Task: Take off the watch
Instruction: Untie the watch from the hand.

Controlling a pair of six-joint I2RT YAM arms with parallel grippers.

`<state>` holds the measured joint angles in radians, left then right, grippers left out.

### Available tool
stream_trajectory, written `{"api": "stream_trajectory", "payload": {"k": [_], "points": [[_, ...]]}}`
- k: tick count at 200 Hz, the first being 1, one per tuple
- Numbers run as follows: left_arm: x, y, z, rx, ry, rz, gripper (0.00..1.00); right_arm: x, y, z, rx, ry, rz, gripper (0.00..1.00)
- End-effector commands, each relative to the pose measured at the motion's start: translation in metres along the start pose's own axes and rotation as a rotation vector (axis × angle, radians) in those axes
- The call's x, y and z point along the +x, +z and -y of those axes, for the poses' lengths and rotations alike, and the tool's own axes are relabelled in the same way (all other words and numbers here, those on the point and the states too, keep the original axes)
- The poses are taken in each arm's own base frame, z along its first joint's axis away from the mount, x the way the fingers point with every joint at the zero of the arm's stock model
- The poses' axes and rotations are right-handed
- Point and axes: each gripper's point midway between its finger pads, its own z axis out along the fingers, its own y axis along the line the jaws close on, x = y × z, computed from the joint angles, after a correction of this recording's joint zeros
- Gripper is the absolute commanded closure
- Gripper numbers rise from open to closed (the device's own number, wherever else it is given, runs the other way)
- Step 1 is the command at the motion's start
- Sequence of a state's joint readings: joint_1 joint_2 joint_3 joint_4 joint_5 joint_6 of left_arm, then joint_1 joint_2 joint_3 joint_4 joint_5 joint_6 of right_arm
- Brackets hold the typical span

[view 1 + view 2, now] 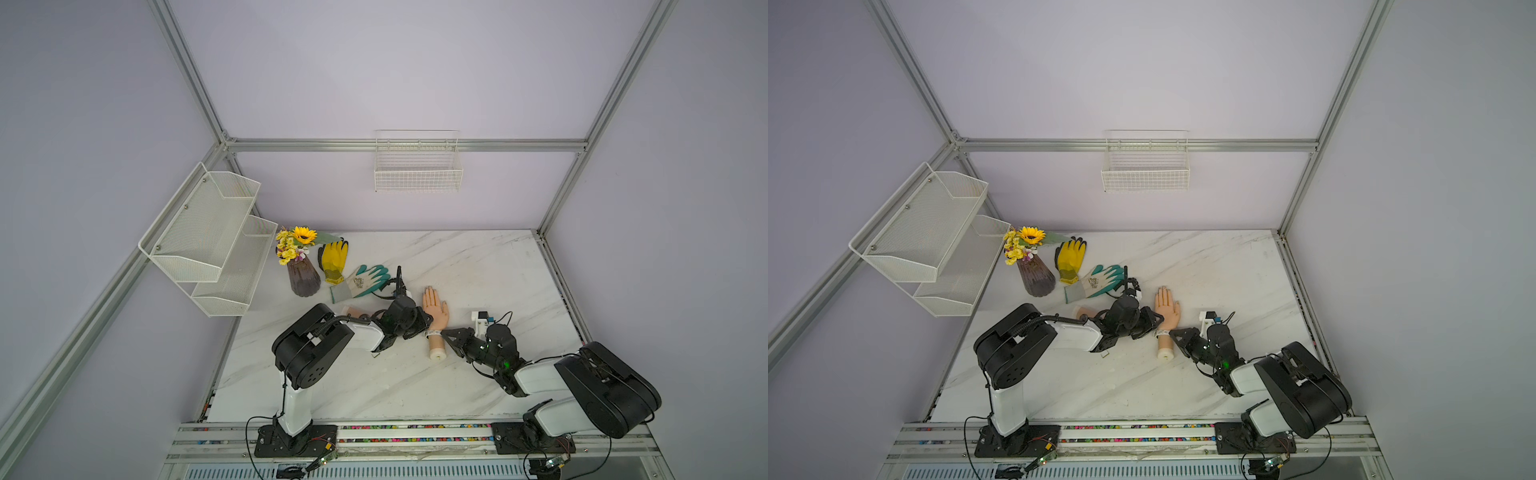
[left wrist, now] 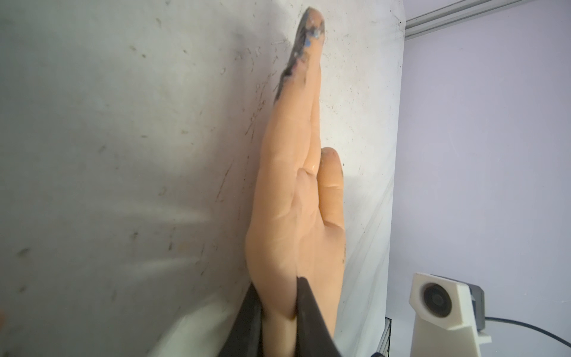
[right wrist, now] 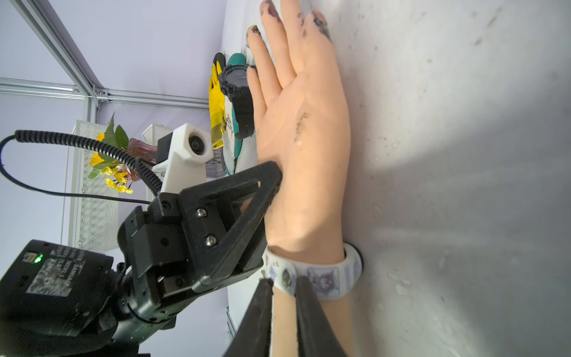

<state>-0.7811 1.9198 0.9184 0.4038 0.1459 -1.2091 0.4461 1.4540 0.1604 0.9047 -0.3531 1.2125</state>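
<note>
Watch (image 3: 321, 278) circles the wrist of the mannequin hand (image 3: 306, 139), lower centre; right tool (image 3: 284, 281) is open at its strap, left tool (image 2: 277, 286) pinches the hand. Vase (image 1: 303, 277), centre left, holds flowers (image 1: 297, 243).

I see the watch (image 3: 321, 279), a white strap printed with a purple cartoon cat, fastened around the wrist of the mannequin hand (image 3: 306, 139). The hand lies palm up on the counter (image 3: 463, 154). The strap's studded stretch sits between my right end effector's (image 3: 284, 282) fingers. My left end effector (image 2: 278, 309) clamps the hand's edge just beyond the strap.
</note>
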Motion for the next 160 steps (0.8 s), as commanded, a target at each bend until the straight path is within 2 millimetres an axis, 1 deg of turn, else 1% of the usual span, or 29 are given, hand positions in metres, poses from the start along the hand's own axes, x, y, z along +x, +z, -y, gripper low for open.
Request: {"api": "stream_trajectory", "payload": {"k": [1,17,21,26,43,53,66,86,96,112,134,160], "points": [[0.022,0.0,0.013,0.031,0.079,-0.072,0.96,-0.008,0.006,0.002,0.026,0.008,0.036,0.81],[0.023,0.0,0.015,0.038,0.088,-0.074,0.97,-0.008,0.006,0.002,0.024,0.012,0.039,0.81],[0.022,0.0,0.016,0.039,0.091,-0.072,0.99,-0.009,0.006,0.001,0.023,0.013,0.042,0.81],[0.024,0.0,0.016,0.039,0.094,-0.075,0.99,-0.009,0.006,0.001,0.023,0.014,0.043,0.81],[0.024,0.0,0.016,0.034,0.093,-0.076,0.99,-0.009,0.006,-0.004,0.003,0.009,0.042,0.82],[0.024,0.001,0.014,0.027,0.09,-0.073,0.99,-0.006,0.007,-0.008,-0.009,0.001,0.029,0.84],[0.024,0.001,0.013,0.024,0.086,-0.074,0.99,0.0,0.009,-0.014,-0.03,-0.016,0.0,0.86],[0.022,0.001,0.009,0.004,0.07,-0.062,0.95,0.019,0.012,-0.015,-0.034,-0.034,-0.068,0.86],[0.02,0.001,0.006,-0.009,0.066,-0.055,0.94,0.028,0.011,-0.013,-0.035,-0.029,-0.091,0.85],[0.018,0.002,0.001,-0.028,0.062,-0.047,0.93,0.037,0.004,-0.012,-0.049,-0.014,-0.106,0.85],[0.018,0.005,-0.002,-0.038,0.047,-0.05,0.93,0.041,0.0,-0.009,-0.048,-0.004,-0.111,0.85],[0.016,0.008,-0.006,-0.048,0.034,-0.044,0.93,0.045,0.003,-0.01,-0.037,-0.043,-0.132,0.85]]}}
